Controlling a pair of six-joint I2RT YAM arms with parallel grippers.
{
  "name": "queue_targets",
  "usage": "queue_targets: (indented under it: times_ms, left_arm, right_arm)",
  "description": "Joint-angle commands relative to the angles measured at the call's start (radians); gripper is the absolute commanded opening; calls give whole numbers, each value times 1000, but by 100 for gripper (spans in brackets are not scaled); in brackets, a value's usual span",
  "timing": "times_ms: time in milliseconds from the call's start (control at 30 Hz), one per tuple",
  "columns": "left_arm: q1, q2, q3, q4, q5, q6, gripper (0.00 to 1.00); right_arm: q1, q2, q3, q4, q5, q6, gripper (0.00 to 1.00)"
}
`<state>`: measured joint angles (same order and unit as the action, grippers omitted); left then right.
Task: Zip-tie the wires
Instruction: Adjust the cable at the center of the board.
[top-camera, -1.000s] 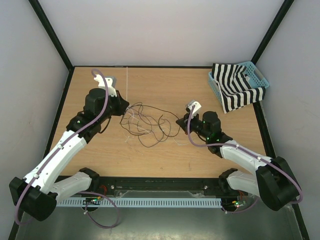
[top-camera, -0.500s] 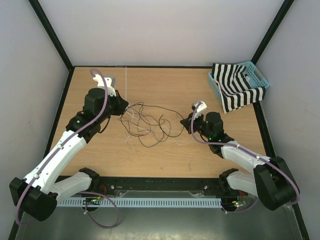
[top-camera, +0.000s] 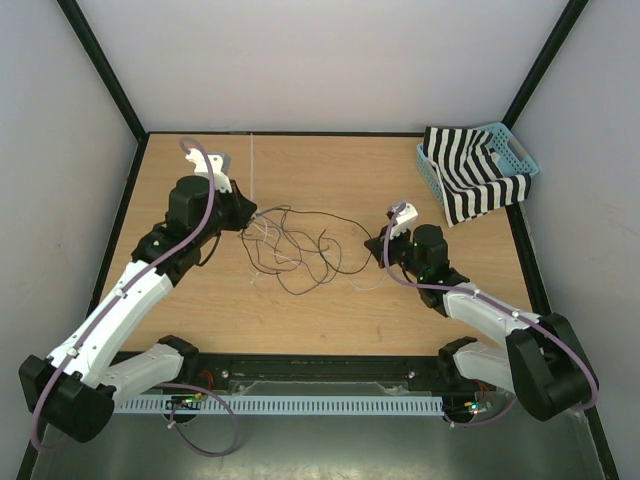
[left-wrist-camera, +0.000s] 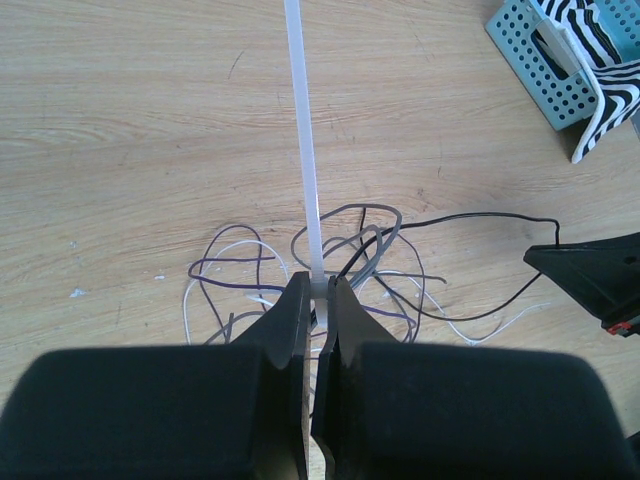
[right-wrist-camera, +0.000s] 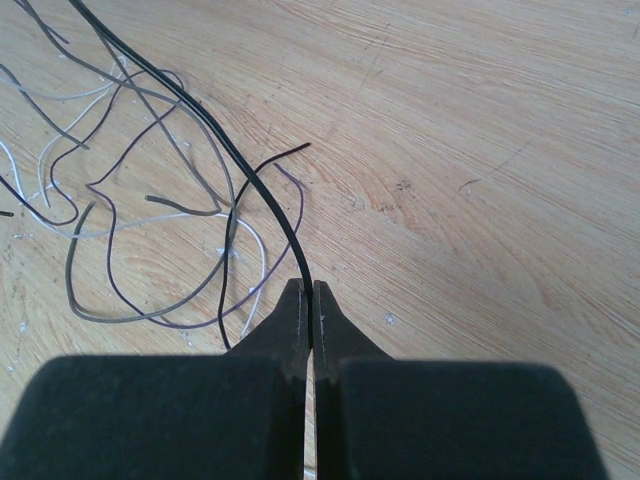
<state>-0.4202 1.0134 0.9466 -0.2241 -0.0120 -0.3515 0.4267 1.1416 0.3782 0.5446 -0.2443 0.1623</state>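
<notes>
The wires lie as a loose tangle of thin dark and pale strands in the middle of the wooden table. My left gripper sits at the tangle's left edge, shut on one end of the zip tie, a whitish strip that points toward the back edge. In the left wrist view the zip tie rises straight from the gripper above the wires. My right gripper, at the tangle's right side, is shut on one black wire, which arcs away from the gripper.
A blue basket with a black-and-white striped cloth stands at the back right; the basket also shows in the left wrist view. White walls with black posts enclose the table on three sides.
My right gripper has moved a little to the right, drawing the black wire out from the tangle. My left gripper has stayed almost still with the zip tie.
</notes>
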Motion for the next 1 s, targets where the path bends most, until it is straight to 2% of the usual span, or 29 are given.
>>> queue_targets:
  times_ms: [0, 100, 233, 300, 533, 667, 800, 900, 967]
  left_arm:
    - [9, -16, -9, 9, 8, -11, 0]
    - [8, -12, -9, 13, 10, -19, 0]
    - [8, -6, -10, 20, 22, -30, 0]
    - [8, -3, -9, 20, 25, -32, 0]
    - [8, -1, -9, 23, 29, -34, 0]
    - [8, 1, -9, 24, 31, -36, 0]
    - [8, 2, -9, 24, 32, -35, 0]
    - [8, 1, -11, 24, 32, -34, 0]
    - [8, 1, -11, 25, 32, -34, 0]
  right_arm:
    - [-5, 7, -2, 19, -35, 6, 0]
    - [-5, 13, 12, 39, -122, 1, 1]
    - [-5, 21, 44, 67, -247, 26, 26]
    - [-4, 15, 50, 86, -273, 50, 33]
    - [0, -57, 68, 62, -208, 57, 46]
    - [4, -135, 79, -16, -63, 18, 51]
    - [4, -207, 77, -74, 69, -46, 65]
    - [4, -208, 87, -78, 38, -49, 73]
    - [4, -197, 91, -62, -30, -34, 75]
